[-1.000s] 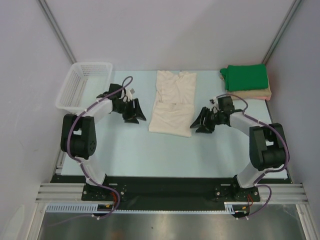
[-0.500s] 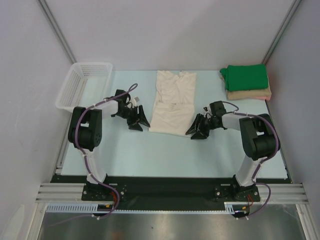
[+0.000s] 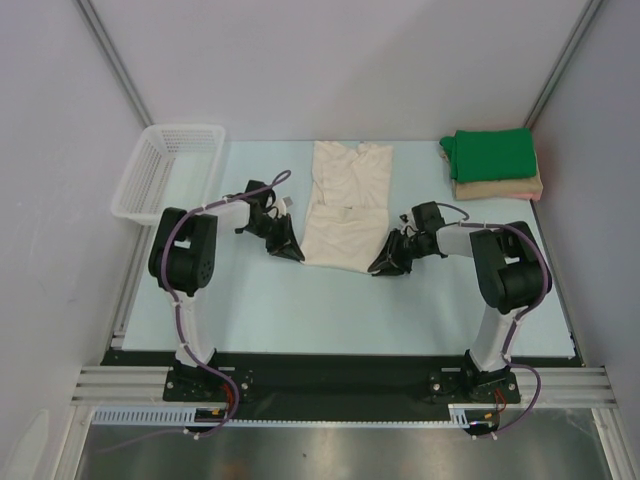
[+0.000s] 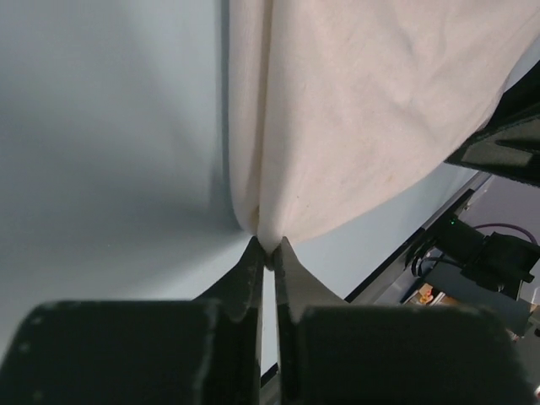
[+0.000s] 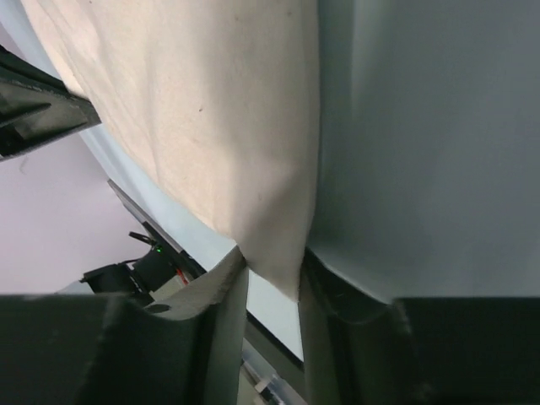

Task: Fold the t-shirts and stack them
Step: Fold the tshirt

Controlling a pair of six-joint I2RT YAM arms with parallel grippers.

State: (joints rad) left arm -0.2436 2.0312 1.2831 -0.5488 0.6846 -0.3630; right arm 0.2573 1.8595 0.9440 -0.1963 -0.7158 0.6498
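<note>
Top external: left claw (image 3: 292, 252) and right claw (image 3: 379, 268) each pinch a near corner of the cream-white t-shirt (image 3: 345, 200)

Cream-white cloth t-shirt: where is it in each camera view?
Top external: cream-white cloth t-shirt at table centre, far half.
Left wrist: upper right, corner in left gripper.
Right wrist: upper left, corner in right gripper.
Shared landmark: pale blue tabletop around it.
</note>
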